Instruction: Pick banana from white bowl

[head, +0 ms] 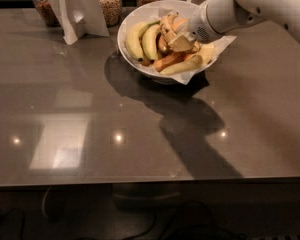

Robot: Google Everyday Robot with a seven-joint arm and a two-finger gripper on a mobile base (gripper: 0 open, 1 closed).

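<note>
A grey table (90, 114) is carrying the bowl (121, 36) near its far edge. Three jars (110, 1) are standing along the back, and one folded white card (77, 9) is standing just left of the bowl. White paper (221, 43) is sticking out over the rim on the right.

Two green bananas (135, 40) are lying side by side in the bowl's left half. One orange-brown fruit (169, 61) and one pale yellow piece (189, 64) are lying at the front. The banana (166, 25), pale yellow with dark brown mottling, is sitting in the middle, towards the back.

The white arm (250, 6) is reaching in from the right. The gripper (181, 39) is sitting down among the fruit, against the banana's right side and partly covering it. I cannot tell whether it is gripping anything.
</note>
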